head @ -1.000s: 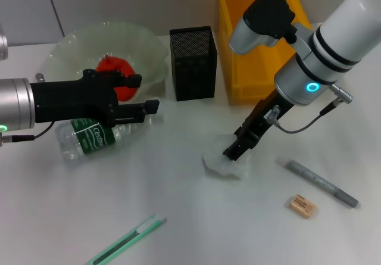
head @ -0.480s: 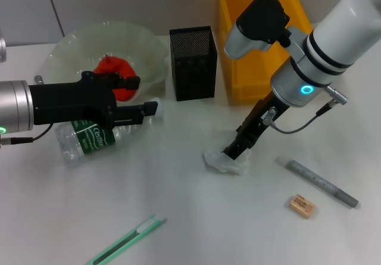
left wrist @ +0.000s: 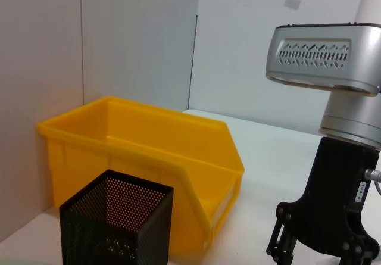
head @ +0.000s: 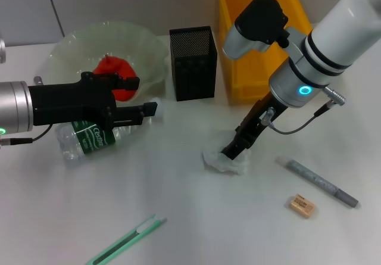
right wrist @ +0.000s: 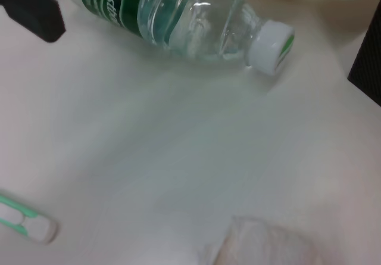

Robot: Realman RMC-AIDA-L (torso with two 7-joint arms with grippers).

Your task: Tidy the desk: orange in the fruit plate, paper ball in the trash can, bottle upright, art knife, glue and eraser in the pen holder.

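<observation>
The orange point(head: 114, 69) lies in the pale fruit plate point(head: 71, 47). A clear bottle point(head: 88, 137) with a green label lies on its side in front of the plate, also in the right wrist view point(right wrist: 172, 15). My left gripper point(head: 138, 95) hovers open just above the bottle. My right gripper point(head: 232, 152) is down on the crumpled white paper ball point(head: 226, 162), whose edge shows in the right wrist view point(right wrist: 268, 244). On the table lie a grey glue stick point(head: 321, 183), a tan eraser point(head: 302, 206) and a green art knife point(head: 125, 241). A black mesh pen holder point(head: 192, 62) stands beside the yellow trash can point(head: 256, 33).
The trash can point(left wrist: 149, 152) and the pen holder point(left wrist: 116, 223) stand side by side at the back of the white table. My right arm point(left wrist: 339, 205) rises close in front of the trash can.
My right gripper has shifted slightly left onto the paper ball, which moved a little with it. The left arm has stayed almost still.
</observation>
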